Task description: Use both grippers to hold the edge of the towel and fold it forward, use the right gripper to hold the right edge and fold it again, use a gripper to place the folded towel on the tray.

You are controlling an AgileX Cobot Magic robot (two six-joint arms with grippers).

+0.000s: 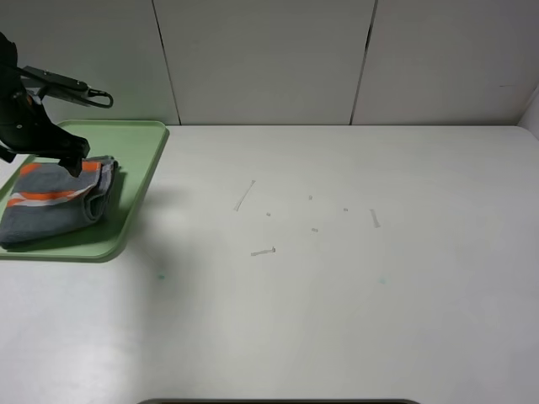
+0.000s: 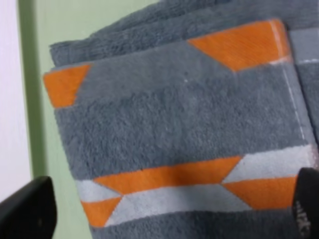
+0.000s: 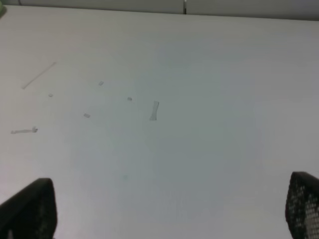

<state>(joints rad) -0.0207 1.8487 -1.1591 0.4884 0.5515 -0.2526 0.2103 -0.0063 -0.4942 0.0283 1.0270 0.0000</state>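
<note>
Left gripper (image 1: 74,158) hides the towel's (image 1: 52,204) far end on the tray (image 1: 143,177); arm behind it is cut off by the exterior pic's left edge, as are the tray's and towel's left parts. In both wrist pics only fingertip corners (image 2: 27,211) (image 3: 30,209) show, rest cropped. Right arm isn't visible from the exterior cam.

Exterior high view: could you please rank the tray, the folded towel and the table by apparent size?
1. Table, by far the largest.
2. Tray, partly cut off by the frame.
3. Folded towel, lying within the tray.
</note>
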